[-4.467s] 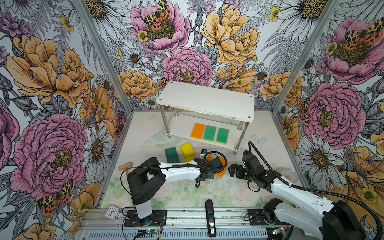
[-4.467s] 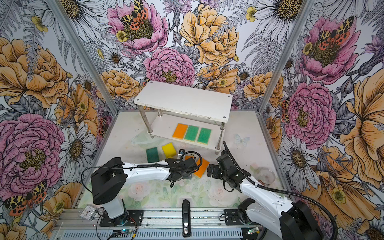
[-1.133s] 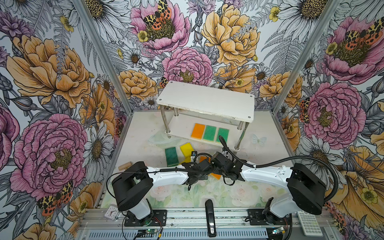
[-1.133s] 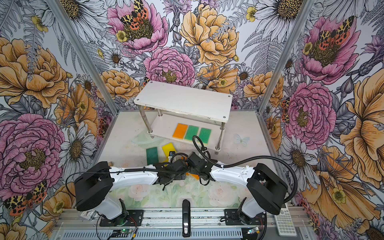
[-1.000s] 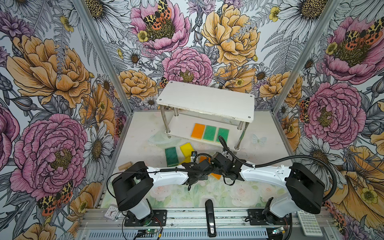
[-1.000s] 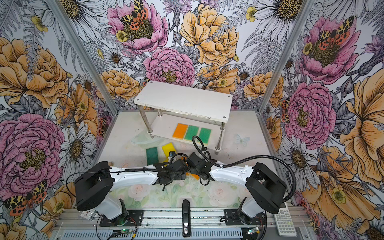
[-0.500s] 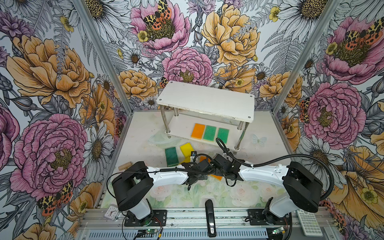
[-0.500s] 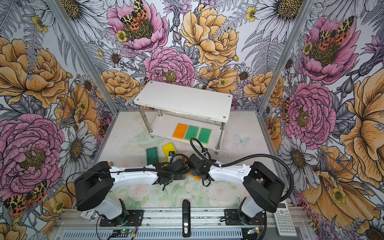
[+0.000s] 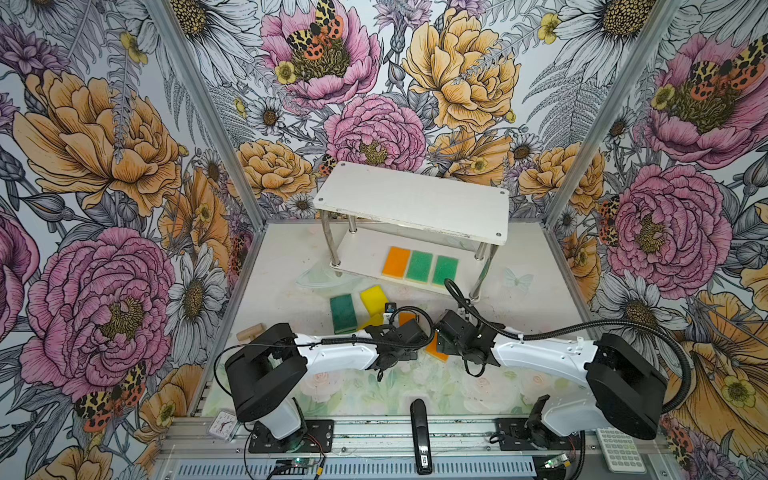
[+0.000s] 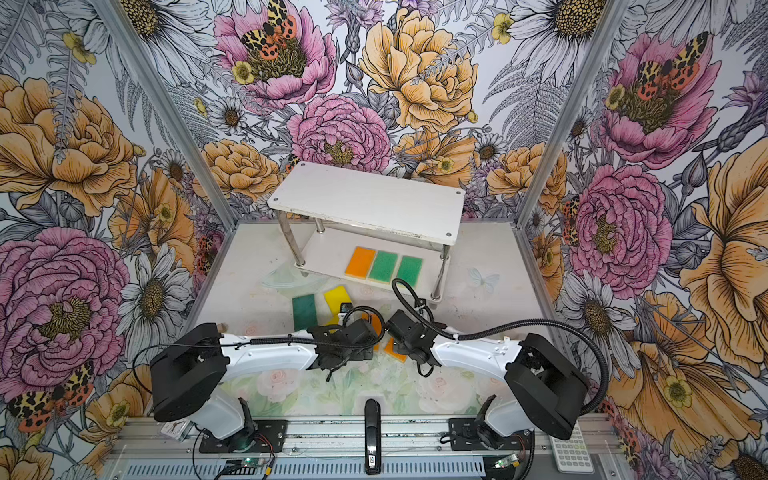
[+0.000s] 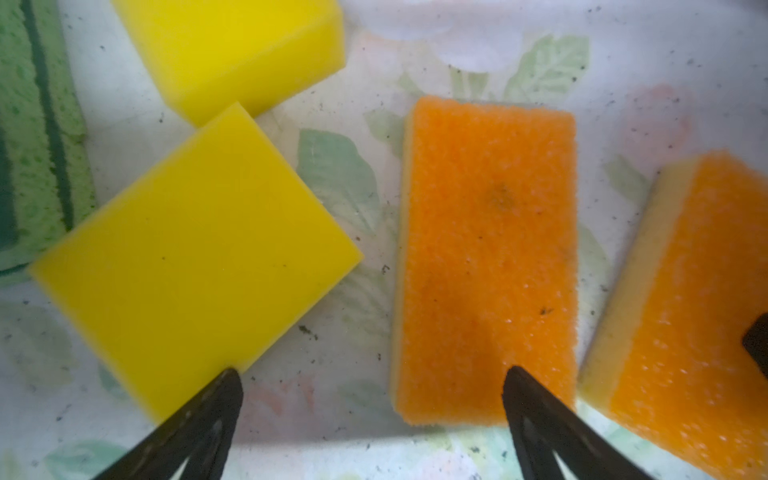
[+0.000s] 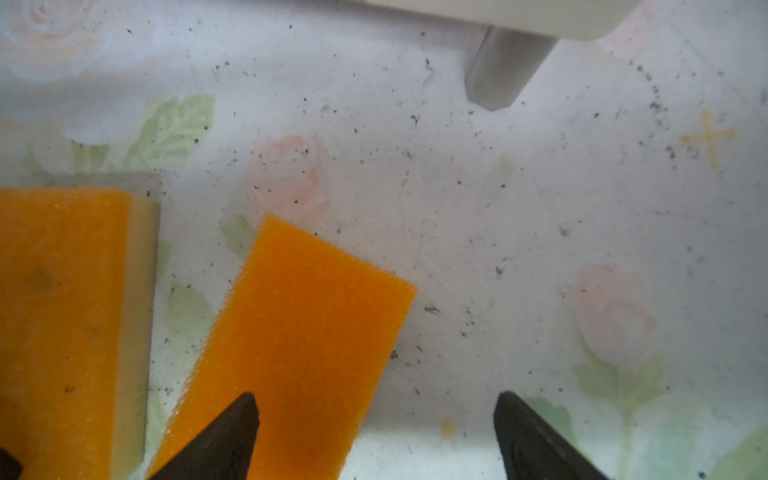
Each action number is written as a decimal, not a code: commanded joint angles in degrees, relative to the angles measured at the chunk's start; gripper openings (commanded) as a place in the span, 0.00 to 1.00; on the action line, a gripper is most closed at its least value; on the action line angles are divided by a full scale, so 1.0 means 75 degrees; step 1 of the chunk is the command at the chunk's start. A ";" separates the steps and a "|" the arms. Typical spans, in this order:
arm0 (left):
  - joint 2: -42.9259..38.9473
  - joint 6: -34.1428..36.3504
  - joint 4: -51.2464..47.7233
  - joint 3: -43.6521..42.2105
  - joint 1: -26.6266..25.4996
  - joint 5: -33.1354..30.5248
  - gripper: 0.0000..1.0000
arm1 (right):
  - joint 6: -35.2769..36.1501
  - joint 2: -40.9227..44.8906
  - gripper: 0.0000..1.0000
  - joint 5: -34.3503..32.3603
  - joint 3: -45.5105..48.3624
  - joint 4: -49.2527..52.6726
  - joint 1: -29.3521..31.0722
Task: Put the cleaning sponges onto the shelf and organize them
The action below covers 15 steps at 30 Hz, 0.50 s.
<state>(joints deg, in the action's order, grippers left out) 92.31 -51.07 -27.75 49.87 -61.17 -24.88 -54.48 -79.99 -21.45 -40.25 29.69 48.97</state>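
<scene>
The shelf [image 9: 411, 199] stands at the back; its lower board holds an orange sponge [image 9: 396, 262] and two green sponges [image 9: 419, 267]. On the table lie a dark green sponge [image 9: 343, 313], two yellow sponges [image 11: 195, 257] and two orange sponges [image 11: 490, 257]. My left gripper [image 11: 372, 386] hangs open just above them, one fingertip over the nearer yellow sponge's corner, the other over an orange sponge's end. My right gripper [image 12: 374, 407] is open too. One of its fingertips is over the tilted orange sponge [image 12: 299, 340], the other over bare table. Neither holds anything.
A shelf post [image 12: 498, 66] stands just beyond the right gripper. A wooden mallet [image 9: 250, 332] lies at the left wall. At the front rail are a black handset [image 9: 419, 432], a small clock [image 9: 220, 428] and a calculator [image 9: 619, 449]. The two wrists nearly meet mid-table.
The right arm swung in from the front right to the middle and has edged slightly right over the last half second. The left arm has drawn back a little to the left; the sponges have stayed put.
</scene>
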 commanded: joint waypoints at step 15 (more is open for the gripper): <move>0.1028 -0.0302 0.0494 0.0851 -0.0365 -0.0167 0.99 | 0.0725 0.2173 0.92 0.0164 0.0736 0.0061 -0.0436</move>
<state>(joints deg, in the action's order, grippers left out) 98.76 -52.21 -25.28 55.09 -63.53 -25.06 -49.80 -65.63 -20.75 -35.66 30.02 45.98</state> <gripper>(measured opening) 0.989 0.915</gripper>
